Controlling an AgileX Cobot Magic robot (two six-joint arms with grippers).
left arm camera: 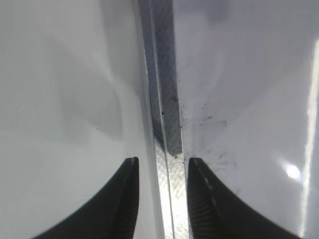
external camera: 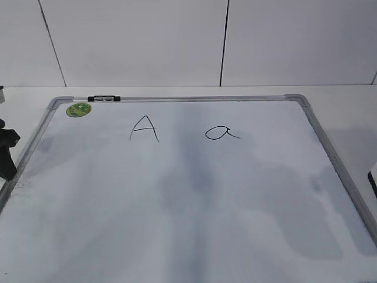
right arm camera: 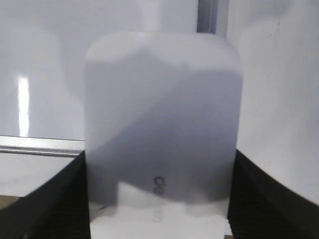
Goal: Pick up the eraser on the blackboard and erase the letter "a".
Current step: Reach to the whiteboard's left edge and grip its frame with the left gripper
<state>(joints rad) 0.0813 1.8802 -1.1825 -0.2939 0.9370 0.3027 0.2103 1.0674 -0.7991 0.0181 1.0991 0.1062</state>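
Observation:
The blackboard (external camera: 177, 206) lies flat on the white table. The letter "a" (external camera: 221, 132) is written in black on its upper middle. The eraser (right arm camera: 162, 99), white with small grey lettering, fills the right wrist view and sits between the two black fingers of my right gripper (right arm camera: 159, 155), which press on both its sides. The eraser is mostly out of the exterior view; only a small white part of it with a black edge shows there at the right edge. My left gripper (left arm camera: 162, 162) is open and empty, straddling the board's left frame rail (left arm camera: 164, 99); it also shows in the exterior view (external camera: 7, 153).
A capital "A" (external camera: 144, 128) is written left of the "a". A round green sticker (external camera: 78, 109) sits in the board's top-left corner, and a black-and-silver clip (external camera: 103, 98) sits on the top frame. A white wall stands behind the table.

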